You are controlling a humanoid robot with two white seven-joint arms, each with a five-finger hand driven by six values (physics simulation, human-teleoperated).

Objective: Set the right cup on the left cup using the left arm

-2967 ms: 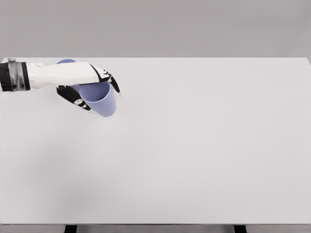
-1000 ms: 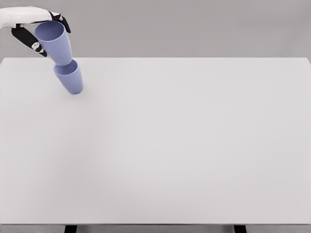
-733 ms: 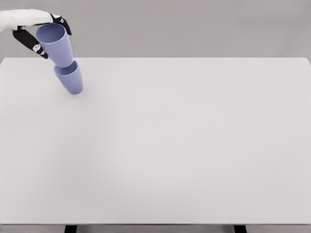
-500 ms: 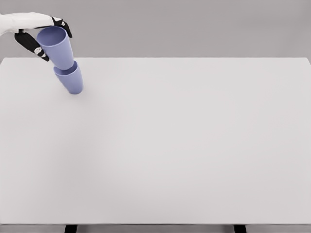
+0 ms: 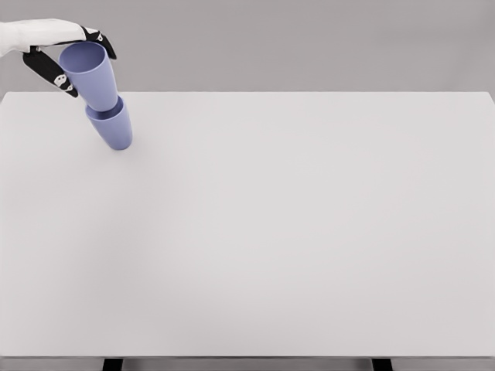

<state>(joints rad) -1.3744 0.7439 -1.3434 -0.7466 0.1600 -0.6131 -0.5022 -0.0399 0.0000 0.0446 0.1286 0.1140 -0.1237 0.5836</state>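
Occluded and cropped regions, head view

The left arm is cut off by the left picture edge; only the left hand [image 5: 48, 42] and part of the forearm show. The held cup [image 5: 90, 73] hides most of the fingers behind it and covers the rear rim of the lower cup [image 5: 112, 127]. Whether the two cups touch cannot be determined. The table [image 5: 309, 232] legs are cropped at the bottom edge.

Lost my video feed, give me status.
Left hand gripping upper cup, its base at lower cup mouth. Right arm unseen. Nothing in the way.
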